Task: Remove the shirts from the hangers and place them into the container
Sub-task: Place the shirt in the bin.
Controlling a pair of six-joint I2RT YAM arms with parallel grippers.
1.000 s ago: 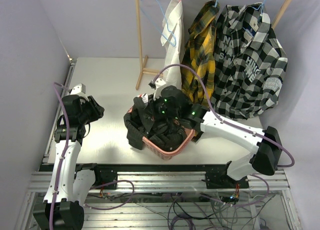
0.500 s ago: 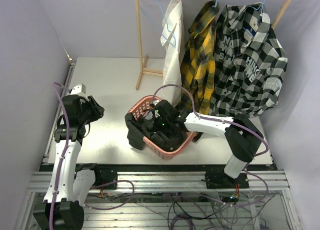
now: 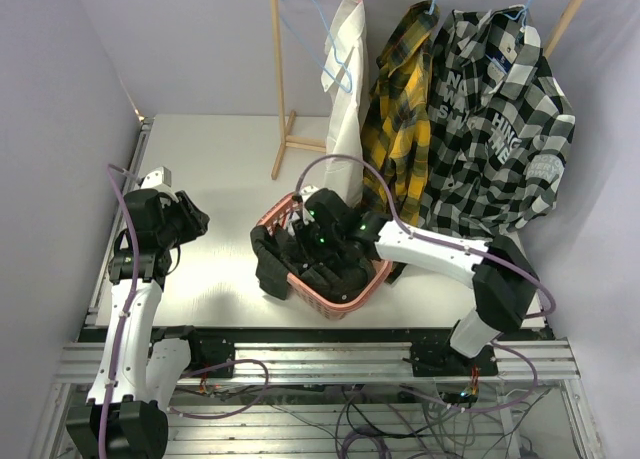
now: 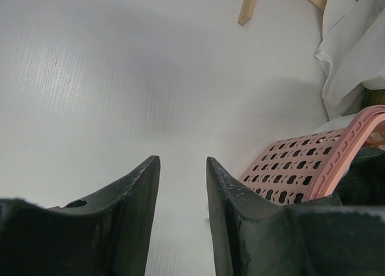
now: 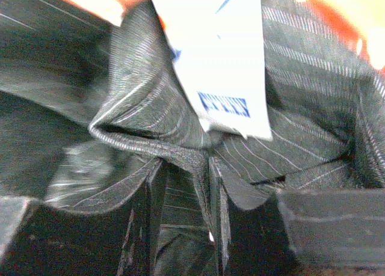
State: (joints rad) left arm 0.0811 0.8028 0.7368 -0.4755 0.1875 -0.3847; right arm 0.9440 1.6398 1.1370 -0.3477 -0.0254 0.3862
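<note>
The dark pinstriped shirt (image 3: 272, 269) lies bundled in the salmon-pink container (image 3: 335, 304), part of it spilling over the left rim. My right gripper (image 3: 305, 241) is down inside the container. In the right wrist view its jaws (image 5: 183, 168) stand apart, with a fold of the pinstriped shirt (image 5: 138, 101) and its white label (image 5: 222, 65) just ahead. The white shirt (image 3: 345, 79), yellow plaid shirt (image 3: 400, 109) and checked shirt (image 3: 495, 119) hang on the rack. One light blue hanger (image 3: 318, 19) hangs bare. My left gripper (image 3: 195, 219) hovers open over the table's left side.
The wooden rack pole (image 3: 280, 79) and its foot (image 4: 248, 5) stand behind the container. In the left wrist view the container's lattice wall (image 4: 295, 168) is to the right of the left gripper (image 4: 183, 168), and the white shirt's hem (image 4: 355, 53) hangs beyond it.
My right arm has brought the dark shirt down from above the container into it, and its jaws have parted from shut. The left arm has stayed put.
</note>
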